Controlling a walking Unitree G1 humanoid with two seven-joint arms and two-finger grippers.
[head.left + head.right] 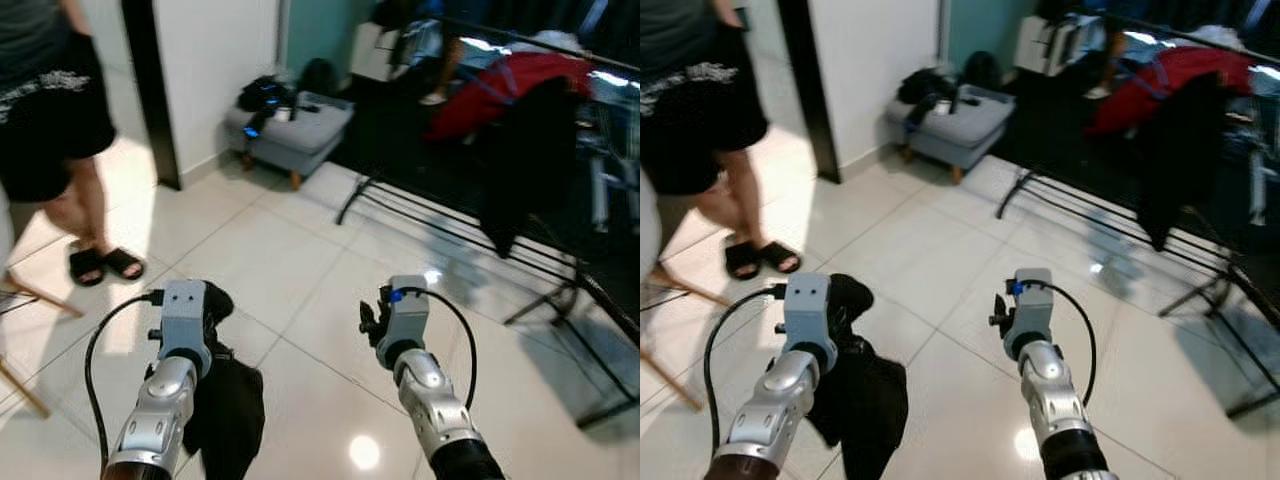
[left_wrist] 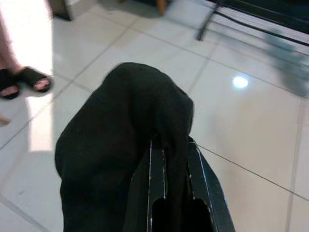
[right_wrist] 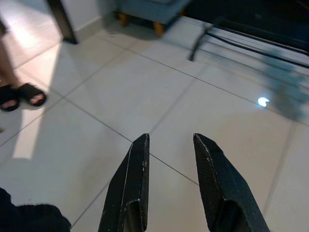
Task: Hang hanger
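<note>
Glossy white floor tiles spread ahead of both grippers. Left gripper pinches a soft black garment; any hanger inside is hidden. Right gripper is spread, holding nothing. Beyond it stands a black metal clothes rack; a person stands left, cut off.

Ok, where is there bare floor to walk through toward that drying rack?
Bare tiles run from the grippers ahead to the drying rack, between the person's feet and the rack's legs. It is crowded at the grey footstool and along the clothes-laden rack.
</note>
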